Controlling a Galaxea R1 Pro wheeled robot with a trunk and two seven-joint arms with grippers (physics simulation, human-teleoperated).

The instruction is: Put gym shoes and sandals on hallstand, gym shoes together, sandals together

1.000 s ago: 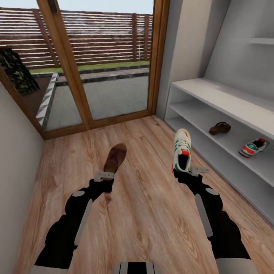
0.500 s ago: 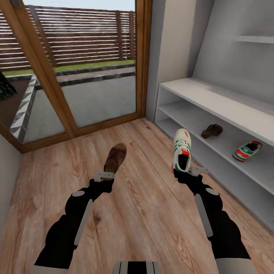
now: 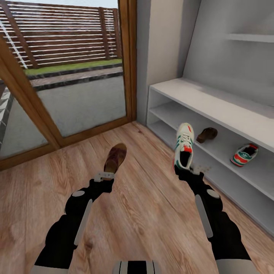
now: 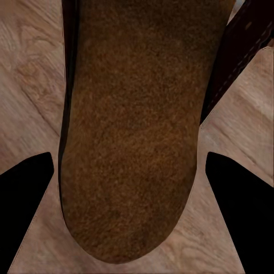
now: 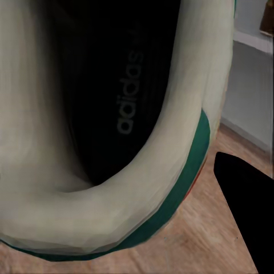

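Note:
My left gripper [image 3: 104,177] is shut on the heel end of a dark brown sandal [image 3: 115,157], held above the corridor floor [image 3: 144,213]. In the left wrist view its tan footbed [image 4: 131,125] lies between the black fingers [image 4: 25,200]. My right gripper [image 3: 186,172] is shut on the heel of a white gym shoe [image 3: 184,145] with green stripes, toe pointing away, close to the hallstand [image 3: 213,99]. The right wrist view looks into the shoe's dark opening [image 5: 114,103]. A second sandal [image 3: 206,134] and a second gym shoe [image 3: 244,155] rest apart on one open shelf.
A wood-framed glass door [image 3: 76,95] closes the corridor's far end, with a fence and paving outside. The grey wall [image 3: 236,61] above the hallstand carries a small wall shelf [image 3: 249,37]. Bare plank floor lies between and ahead of my arms.
The camera has turned right, so the door slid left and the hallstand came nearer the centre. The right gripper has lifted the gym shoe slightly toward the rack. The left arm holds steady.

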